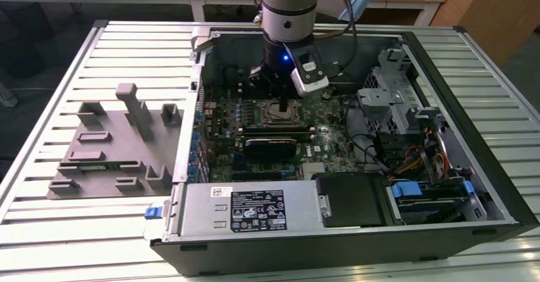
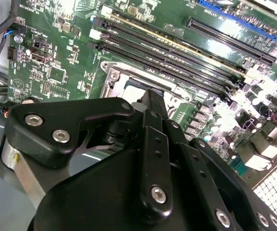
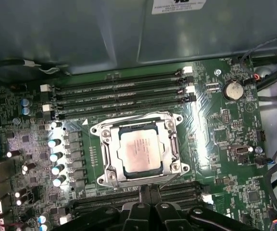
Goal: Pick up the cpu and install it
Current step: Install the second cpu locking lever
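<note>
Eight memory slots [image 3: 121,94] flank the socket [image 3: 139,150] holding the cpu [image 3: 141,153] — hand [image 3: 148,192] clenched, empty.

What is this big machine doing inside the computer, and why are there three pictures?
It is a robot arm with a gripper on its end, like a claw hand. One picture comes from a camera looking at the whole table. The other two come from cameras riding near the arm's wrist. An open computer case lies on the table, with a grey plastic holder beside it. Inside is a green motherboard. The cpu, a small silvery square chip, sits in its metal-framed socket. The gripper hovers right by the socket.
</note>
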Robot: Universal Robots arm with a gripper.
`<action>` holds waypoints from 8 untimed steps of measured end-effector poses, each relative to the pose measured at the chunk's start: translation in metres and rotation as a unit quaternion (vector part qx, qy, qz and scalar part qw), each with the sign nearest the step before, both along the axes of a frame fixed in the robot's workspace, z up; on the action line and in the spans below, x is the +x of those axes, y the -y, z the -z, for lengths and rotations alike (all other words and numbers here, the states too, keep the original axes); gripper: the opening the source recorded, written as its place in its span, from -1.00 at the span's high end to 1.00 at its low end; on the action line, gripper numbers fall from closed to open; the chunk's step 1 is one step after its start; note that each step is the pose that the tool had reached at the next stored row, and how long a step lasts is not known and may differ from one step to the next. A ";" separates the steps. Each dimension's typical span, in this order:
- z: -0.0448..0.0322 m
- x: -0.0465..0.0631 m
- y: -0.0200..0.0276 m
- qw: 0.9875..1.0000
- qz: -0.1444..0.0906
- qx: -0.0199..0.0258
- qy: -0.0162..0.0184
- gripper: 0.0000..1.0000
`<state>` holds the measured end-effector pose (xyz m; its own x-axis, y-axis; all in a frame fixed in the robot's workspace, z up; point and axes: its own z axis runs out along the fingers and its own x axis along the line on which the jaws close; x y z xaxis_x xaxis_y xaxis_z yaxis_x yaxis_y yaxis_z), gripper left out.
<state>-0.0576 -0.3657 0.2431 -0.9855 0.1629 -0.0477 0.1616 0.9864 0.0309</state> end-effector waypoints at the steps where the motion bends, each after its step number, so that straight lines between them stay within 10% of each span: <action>1: 0.0002 0.000 0.0003 1.000 0.000 0.000 0.000 0.79; 8: 0.0015 0.000 0.0018 1.000 -0.009 -0.007 0.000 0.79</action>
<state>-0.0575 -0.3674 0.2416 -0.9884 0.1440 -0.0489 0.1433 0.9895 0.0177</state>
